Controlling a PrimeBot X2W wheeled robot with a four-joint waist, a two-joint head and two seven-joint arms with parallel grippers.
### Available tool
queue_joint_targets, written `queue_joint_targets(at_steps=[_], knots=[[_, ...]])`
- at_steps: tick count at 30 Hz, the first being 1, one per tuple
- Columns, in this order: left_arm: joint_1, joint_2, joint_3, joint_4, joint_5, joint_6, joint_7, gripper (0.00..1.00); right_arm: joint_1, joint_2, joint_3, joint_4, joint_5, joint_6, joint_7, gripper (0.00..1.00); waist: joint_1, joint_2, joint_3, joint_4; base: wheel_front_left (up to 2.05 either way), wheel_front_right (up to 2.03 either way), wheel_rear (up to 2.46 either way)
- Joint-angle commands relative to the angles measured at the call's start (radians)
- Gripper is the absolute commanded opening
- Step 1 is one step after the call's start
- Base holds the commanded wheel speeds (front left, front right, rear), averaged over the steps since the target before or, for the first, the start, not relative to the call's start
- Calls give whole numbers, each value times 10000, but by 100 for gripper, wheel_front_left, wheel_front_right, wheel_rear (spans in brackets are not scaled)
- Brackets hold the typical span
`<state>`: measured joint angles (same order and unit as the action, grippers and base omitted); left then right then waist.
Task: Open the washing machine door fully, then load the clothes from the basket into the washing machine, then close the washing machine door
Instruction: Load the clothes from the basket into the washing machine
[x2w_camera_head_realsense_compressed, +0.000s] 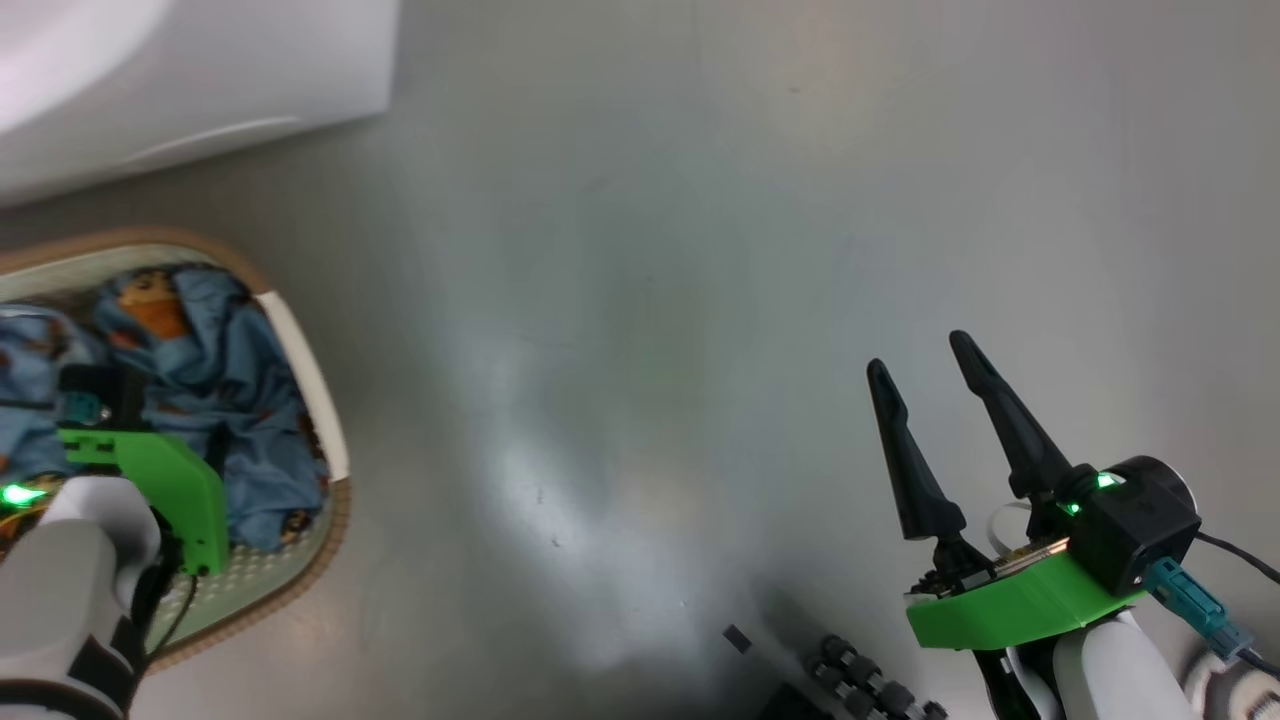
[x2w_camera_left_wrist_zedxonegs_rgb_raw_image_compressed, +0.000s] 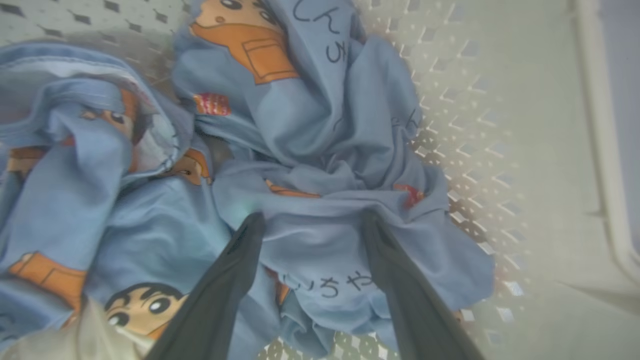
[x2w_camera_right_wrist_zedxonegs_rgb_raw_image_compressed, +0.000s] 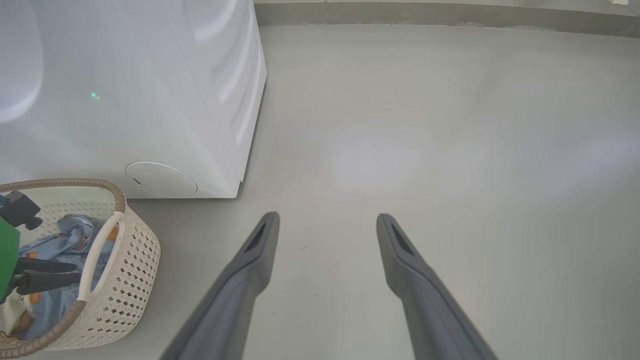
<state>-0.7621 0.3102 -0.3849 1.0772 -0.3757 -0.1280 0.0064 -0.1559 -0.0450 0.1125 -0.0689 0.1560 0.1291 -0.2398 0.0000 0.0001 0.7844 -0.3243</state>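
Observation:
The cream basket (x2w_camera_head_realsense_compressed: 338, 520) sits on the floor at the left, holding the light-blue clothes (x2w_camera_head_realsense_compressed: 235, 400) printed with orange cartoon figures. My left gripper (x2w_camera_left_wrist_zedxonegs_rgb_raw_image_compressed: 312, 220) is down inside the basket (x2w_camera_left_wrist_zedxonegs_rgb_raw_image_compressed: 475, 125), open, its two fingers straddling a raised fold of the clothes (x2w_camera_left_wrist_zedxonegs_rgb_raw_image_compressed: 310, 140). A cream cloth piece (x2w_camera_left_wrist_zedxonegs_rgb_raw_image_compressed: 65, 340) lies beside them. The right wrist view shows the basket (x2w_camera_right_wrist_zedxonegs_rgb_raw_image_compressed: 130, 280) in front of the white washing machine (x2w_camera_right_wrist_zedxonegs_rgb_raw_image_compressed: 125, 90), with the clothes (x2w_camera_right_wrist_zedxonegs_rgb_raw_image_compressed: 65, 235) inside. My right gripper (x2w_camera_head_realsense_compressed: 920, 355) hangs open over bare floor, holding nothing. The washing machine door is out of view.
A corner of the washing machine (x2w_camera_head_realsense_compressed: 200, 70) fills the upper left of the head view. A round service cover (x2w_camera_right_wrist_zedxonegs_rgb_raw_image_compressed: 160, 179) sits low on its front. Grey floor (x2w_camera_right_wrist_zedxonegs_rgb_raw_image_compressed: 425, 150) stretches to the right up to a wall skirting (x2w_camera_right_wrist_zedxonegs_rgb_raw_image_compressed: 450, 12). My own base (x2w_camera_head_realsense_compressed: 850, 685) shows at the bottom.

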Motion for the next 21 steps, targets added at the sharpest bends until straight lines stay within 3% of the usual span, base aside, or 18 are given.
queue_joint_targets(at_steps=[1, 12, 20, 21], knots=[[-127, 387, 125, 215, -108, -19, 176, 100, 68, -53, 275, -151, 88, 16, -125, 100, 0, -1, 641, -628, 0, 0, 0], [-1182, 243, -162, 1385, -406, -17, 651, 100, 421, -53, 103, -436, 129, 16, -183, 100, 0, -1, 1038, -576, 0, 0, 0], [-1553, 97, -194, 1812, -431, 503, 752, 100, 643, -53, 53, -675, 80, 16, -180, 100, 0, -1, 1144, -509, 0, 0, 0], [-1588, 85, -183, 1841, -459, 518, 746, 40, 665, -53, 38, -706, 76, 16, -170, 100, 0, -1, 1148, -502, 0, 0, 0]])
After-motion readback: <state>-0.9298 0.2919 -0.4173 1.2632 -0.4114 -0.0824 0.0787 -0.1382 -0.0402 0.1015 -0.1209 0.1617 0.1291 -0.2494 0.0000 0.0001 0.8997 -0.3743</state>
